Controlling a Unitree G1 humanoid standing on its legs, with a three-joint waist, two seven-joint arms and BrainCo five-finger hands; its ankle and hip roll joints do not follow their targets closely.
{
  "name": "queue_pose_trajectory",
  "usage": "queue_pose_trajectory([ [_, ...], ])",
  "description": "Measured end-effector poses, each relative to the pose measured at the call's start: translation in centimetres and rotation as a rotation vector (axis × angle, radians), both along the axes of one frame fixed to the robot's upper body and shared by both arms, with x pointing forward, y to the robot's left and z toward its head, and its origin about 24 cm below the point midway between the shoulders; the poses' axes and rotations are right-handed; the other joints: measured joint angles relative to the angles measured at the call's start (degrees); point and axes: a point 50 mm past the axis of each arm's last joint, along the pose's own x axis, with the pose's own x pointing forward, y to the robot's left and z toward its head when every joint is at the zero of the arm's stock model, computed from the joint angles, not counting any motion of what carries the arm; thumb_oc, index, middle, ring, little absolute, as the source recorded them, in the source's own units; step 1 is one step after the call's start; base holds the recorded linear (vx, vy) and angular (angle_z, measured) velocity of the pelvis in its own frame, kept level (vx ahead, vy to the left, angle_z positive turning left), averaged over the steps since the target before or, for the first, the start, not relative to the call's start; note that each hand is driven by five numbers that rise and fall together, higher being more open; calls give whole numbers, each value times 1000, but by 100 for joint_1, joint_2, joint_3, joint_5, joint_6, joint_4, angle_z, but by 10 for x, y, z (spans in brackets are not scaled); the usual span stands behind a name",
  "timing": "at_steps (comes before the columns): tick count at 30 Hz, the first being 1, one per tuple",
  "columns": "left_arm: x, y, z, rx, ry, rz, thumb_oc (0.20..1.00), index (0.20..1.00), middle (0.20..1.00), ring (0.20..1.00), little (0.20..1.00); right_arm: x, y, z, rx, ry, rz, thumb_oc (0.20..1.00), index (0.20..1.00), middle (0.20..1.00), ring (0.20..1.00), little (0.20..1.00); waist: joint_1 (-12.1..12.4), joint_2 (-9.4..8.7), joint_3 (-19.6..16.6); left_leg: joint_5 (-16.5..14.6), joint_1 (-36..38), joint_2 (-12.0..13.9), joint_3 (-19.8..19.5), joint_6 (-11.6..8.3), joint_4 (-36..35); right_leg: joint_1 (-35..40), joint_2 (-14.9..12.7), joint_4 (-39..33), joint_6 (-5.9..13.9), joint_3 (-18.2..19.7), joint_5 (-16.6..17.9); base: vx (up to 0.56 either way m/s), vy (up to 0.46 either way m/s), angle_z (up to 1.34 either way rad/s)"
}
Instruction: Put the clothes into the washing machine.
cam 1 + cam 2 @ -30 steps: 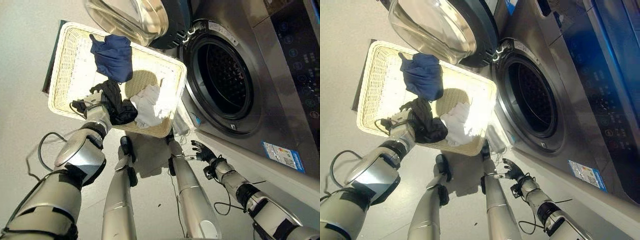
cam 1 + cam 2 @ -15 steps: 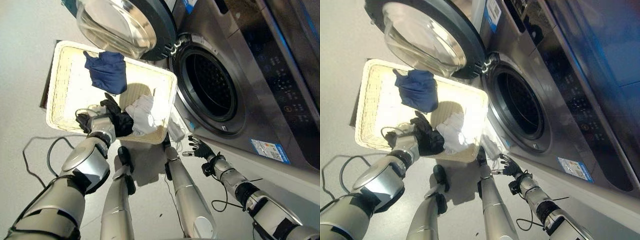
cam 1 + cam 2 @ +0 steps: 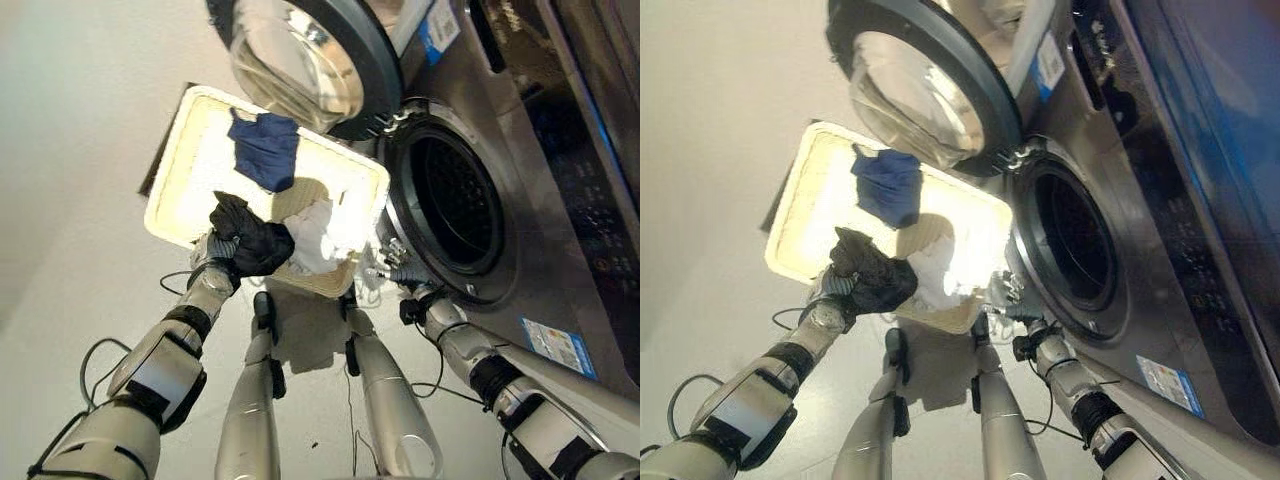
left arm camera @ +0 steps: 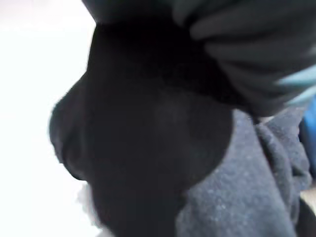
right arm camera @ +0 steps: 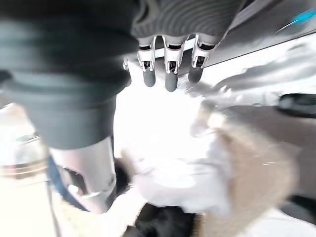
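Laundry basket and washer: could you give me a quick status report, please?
Left robot hand shut on black garment, lifted at basket rim. Right robot hand open by washer opening. Blue garment, white garment in basket. Door open, way clear.

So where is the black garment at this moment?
In the left eye view the black garment is bunched in the left hand, above the near edge of the wicker basket, beside the white cloth.

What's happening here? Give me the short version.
The robot is loading laundry. Its left hand grips a black garment at the near edge of the wicker basket. A navy garment and a white one lie in the basket. The washing machine door is open. The right hand hovers by the drum opening, fingers open.
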Motion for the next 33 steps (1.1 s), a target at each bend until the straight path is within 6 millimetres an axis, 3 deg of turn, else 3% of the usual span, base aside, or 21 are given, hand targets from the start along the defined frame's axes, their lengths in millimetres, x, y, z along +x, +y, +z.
queue_pose_trajectory([
  [6,-7,-3,0,-132,-103,42,200,200,200,200,200,4,9,23,32,-85,32,1000,1000,1000,1000,1000,260,58,34,227,188,20,-159,-41,-319,231,-3,-113,-4,-277,-12,-25,-5,21],
  [11,-15,-18,-1,-311,-167,-74,200,200,200,200,200,1,17,31,-24,-138,82,1000,1000,1000,1000,1000,399,85,50,348,349,24,-317,-62,-508,418,-6,-199,-6,-443,-12,-9,-6,15],
  [17,-19,-53,9,-658,-178,-482,200,200,200,200,200,6,14,46,-272,-205,140,1000,1000,1000,1000,1000,592,183,105,475,491,13,-469,-40,-666,640,-26,-306,-7,-628,-6,-8,9,14],
  [21,-23,-75,14,-847,-132,-758,200,200,200,200,200,13,16,56,-326,-204,188,1000,1000,1000,1000,1000,667,256,143,521,497,5,-512,-35,-667,715,-43,-343,-7,-730,-6,-6,17,11],
  [25,-29,-90,16,-903,-58,-956,200,200,200,200,200,16,25,60,-360,-189,253,1000,1000,1000,1000,1000,682,288,145,526,530,-2,-524,-35,-667,762,-51,-347,-7,-755,-6,-1,7,4],
  [33,-32,-93,23,-908,21,-1093,200,200,200,200,200,15,32,51,-449,-105,360,1000,1000,1000,1000,1000,668,379,159,519,578,-19,-523,-44,-696,801,-69,-355,-6,-759,-5,0,0,0],
])
